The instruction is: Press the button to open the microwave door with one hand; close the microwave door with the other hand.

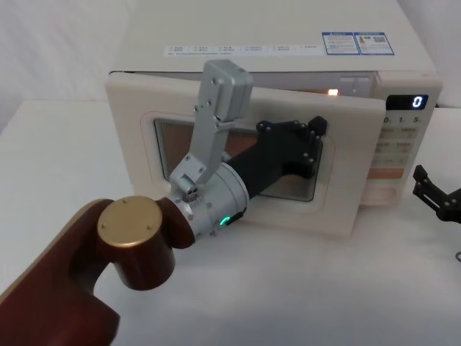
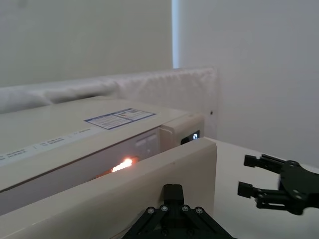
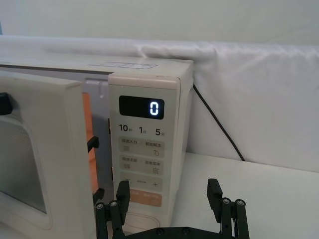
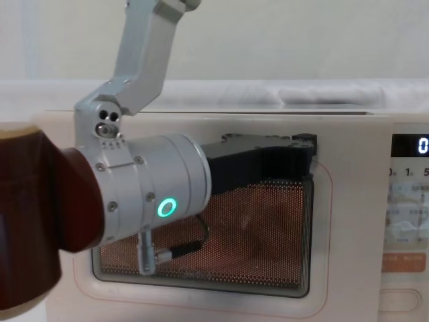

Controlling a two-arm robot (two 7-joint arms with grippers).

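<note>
The microwave door (image 1: 137, 151) stands a little open: its free edge, on the side of the control panel (image 3: 143, 149), is swung out from the body of the microwave (image 1: 238, 43), and a gap shows along the top, where an orange light (image 2: 123, 164) glows inside. In the right wrist view the gap between the door edge and the panel is clear, with the orange inner wall behind it.

The left gripper (image 1: 310, 130) is at the door. It lies against the outer face, over the upper right part of the dark window (image 4: 268, 235), with its black body slanting across the glass. From the chest view it covers the top corner of the window. I cannot tell if its fingers are spread or together, because they point away from the cameras and lie flat on the door.

The right gripper (image 3: 171, 199) is on the right side, above the white counter (image 1: 288, 288), near the control panel but not touching it. Its fingers stand wide apart and hold nothing. In its own wrist view they frame the lower part of the panel, where the orange key (image 3: 144, 200) is seen.

The display (image 3: 141, 106) shows a zero. The button is below the orange key and is in plain sight in the chest view.
</note>
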